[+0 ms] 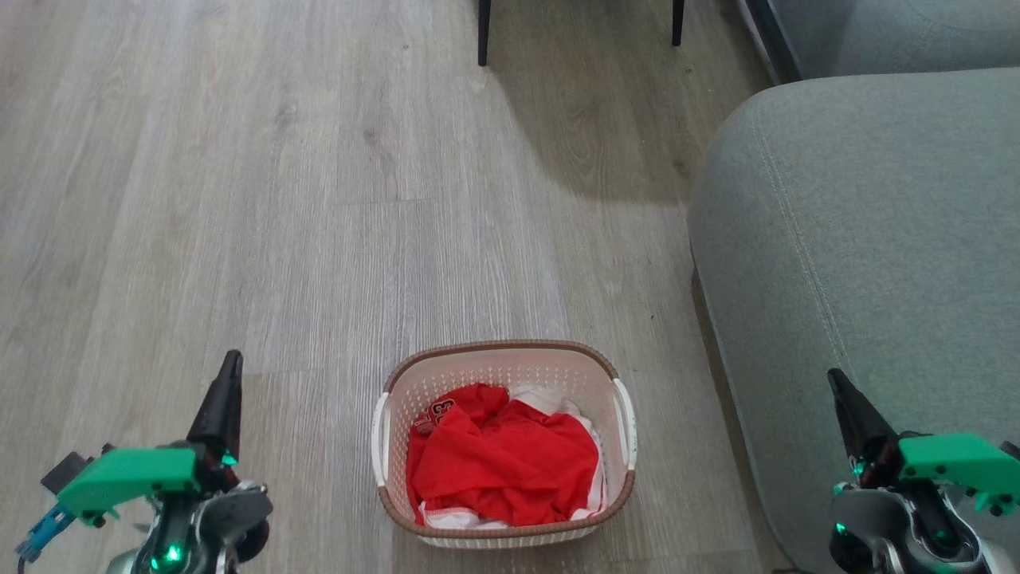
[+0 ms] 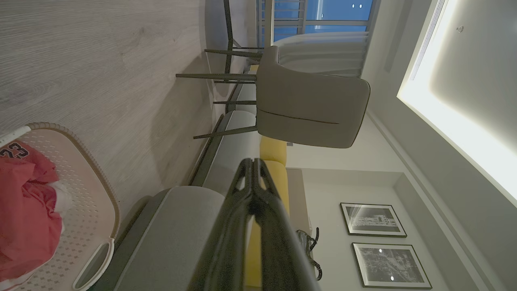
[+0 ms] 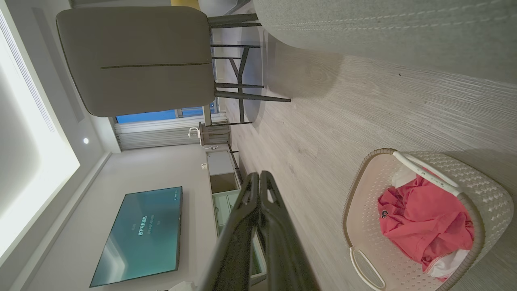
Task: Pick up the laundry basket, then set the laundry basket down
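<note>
Jaws pressed together and empty, the left gripper (image 1: 232, 363) and right gripper (image 1: 834, 379) flank the laundry basket (image 1: 510, 347), both well apart from it. It stands on the wood floor (image 1: 319, 199) near the grey sofa (image 1: 861, 239), red clothes (image 1: 502, 462) heaped inside. Farther off, two dark chair legs (image 1: 483, 32) meet the floor.

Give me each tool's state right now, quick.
Left tool: closed, holding nothing.
Right tool: closed, holding nothing.

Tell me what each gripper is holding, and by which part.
Nothing is held. Left gripper and right gripper both have jaws shut and empty; the laundry basket sits untouched on the floor between them.
</note>
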{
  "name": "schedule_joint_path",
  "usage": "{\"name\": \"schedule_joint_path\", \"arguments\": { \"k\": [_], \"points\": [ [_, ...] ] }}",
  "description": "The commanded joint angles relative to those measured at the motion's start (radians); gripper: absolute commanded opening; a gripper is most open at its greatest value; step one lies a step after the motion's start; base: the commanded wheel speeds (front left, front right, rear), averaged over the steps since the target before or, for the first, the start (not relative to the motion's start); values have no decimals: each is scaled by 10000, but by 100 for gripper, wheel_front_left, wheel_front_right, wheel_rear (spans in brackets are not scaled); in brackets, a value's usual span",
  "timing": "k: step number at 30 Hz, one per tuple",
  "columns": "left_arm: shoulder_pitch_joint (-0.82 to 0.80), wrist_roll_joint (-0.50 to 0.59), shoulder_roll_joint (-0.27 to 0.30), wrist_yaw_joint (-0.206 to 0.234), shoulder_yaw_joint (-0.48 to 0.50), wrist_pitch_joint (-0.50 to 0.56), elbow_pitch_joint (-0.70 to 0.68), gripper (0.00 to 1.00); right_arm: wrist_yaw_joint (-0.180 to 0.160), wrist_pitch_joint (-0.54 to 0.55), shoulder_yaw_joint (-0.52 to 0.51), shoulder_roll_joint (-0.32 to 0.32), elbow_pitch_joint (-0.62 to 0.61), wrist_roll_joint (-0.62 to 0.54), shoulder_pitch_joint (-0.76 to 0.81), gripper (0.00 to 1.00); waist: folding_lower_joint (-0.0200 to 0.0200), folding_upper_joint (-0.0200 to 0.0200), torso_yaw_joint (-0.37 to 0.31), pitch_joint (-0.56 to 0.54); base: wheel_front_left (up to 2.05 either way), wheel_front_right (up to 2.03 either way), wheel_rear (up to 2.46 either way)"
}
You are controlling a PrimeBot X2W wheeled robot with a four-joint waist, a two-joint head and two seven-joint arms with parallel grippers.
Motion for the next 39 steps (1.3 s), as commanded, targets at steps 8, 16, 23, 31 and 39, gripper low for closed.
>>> {"name": "schedule_joint_path", "arguments": {
  "k": [8, 16, 23, 31, 39],
  "points": [
    [17, -4, -7, 9, -21, -12, 106, 100, 0, -13, 23, 7, 96, 5, 25, 100, 0, 0, 0, -1, 0, 0, 0],
    [392, 55, -92, 7, -152, -162, 564, 100, 1, -162, 202, 87, 612, -32, 334, 100, 0, 0, 2, -20, 0, 0, 0],
    [413, 226, -83, 16, -246, -337, 428, 100, 2, -337, 319, 79, 568, -191, 326, 100, 0, 0, 8, -44, 0, 0, 0],
    [402, 838, -71, 112, -364, -572, 148, 100, 4, -571, 408, 69, 431, -755, 297, 100, 0, 0, 16, -70, 0, 0, 0],
    [365, 1991, -57, 269, -537, -835, -251, 100, 6, -835, 476, 57, 89, -1827, 263, 100, 0, 0, 33, -85, 0, 0, 0]
  ]
}}
